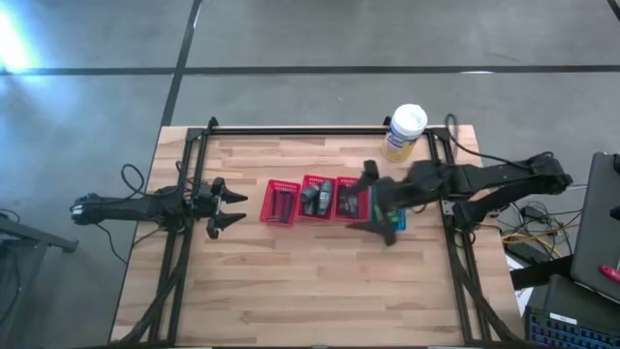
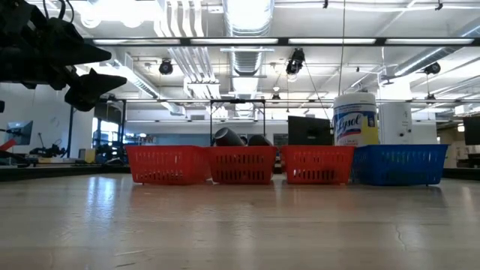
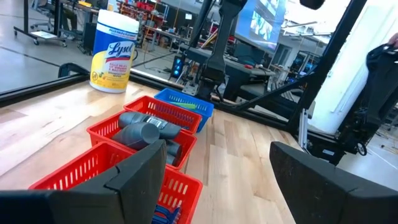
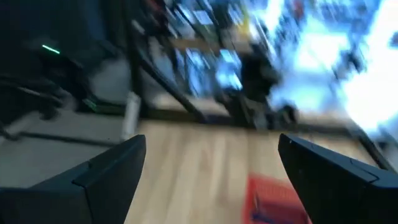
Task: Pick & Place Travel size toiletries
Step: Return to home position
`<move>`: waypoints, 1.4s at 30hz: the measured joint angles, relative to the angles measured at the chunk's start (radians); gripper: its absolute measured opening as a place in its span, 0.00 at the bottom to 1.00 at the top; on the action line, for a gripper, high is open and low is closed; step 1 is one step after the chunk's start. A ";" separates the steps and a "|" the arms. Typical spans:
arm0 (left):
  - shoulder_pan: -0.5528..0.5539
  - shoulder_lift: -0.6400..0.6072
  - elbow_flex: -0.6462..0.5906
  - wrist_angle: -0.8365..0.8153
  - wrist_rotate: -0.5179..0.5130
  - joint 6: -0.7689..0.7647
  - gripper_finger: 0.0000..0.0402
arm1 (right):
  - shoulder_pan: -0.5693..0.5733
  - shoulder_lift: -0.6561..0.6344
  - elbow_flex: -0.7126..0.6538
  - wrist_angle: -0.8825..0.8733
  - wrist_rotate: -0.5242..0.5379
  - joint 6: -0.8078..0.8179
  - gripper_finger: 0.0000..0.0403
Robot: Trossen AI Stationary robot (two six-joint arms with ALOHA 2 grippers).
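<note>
Grey cylindrical tubes [image 3: 146,127] in slatted red plastic baskets [image 2: 241,169]; both arms' jaws apart, empty.

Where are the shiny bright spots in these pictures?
High view: glare on the floor at the picture's upper left; low view: ceiling lights glow white and shine off the table; right wrist view: a bright patch in the room beyond.

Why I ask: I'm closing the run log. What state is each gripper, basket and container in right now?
Left gripper: open, empty, left of the basket row.
Right gripper: open, empty, over the row's right end.
Red baskets: upright, side by side; grey tubes lie in one.
Blue basket: upright, with a green item inside.
Canister: upright, lid shut.
</note>
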 joint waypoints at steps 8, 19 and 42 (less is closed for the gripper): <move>0.000 0.000 0.000 0.000 0.000 0.000 0.73 | -0.139 -0.366 -0.518 0.440 -0.198 -0.107 0.90; 0.000 0.000 0.000 0.000 0.000 0.000 0.73 | -0.346 -0.754 -0.872 0.460 -0.175 -0.109 0.90; 0.000 0.001 0.000 0.000 -0.001 0.000 0.73 | -0.304 -1.180 -1.145 0.273 0.089 0.007 0.90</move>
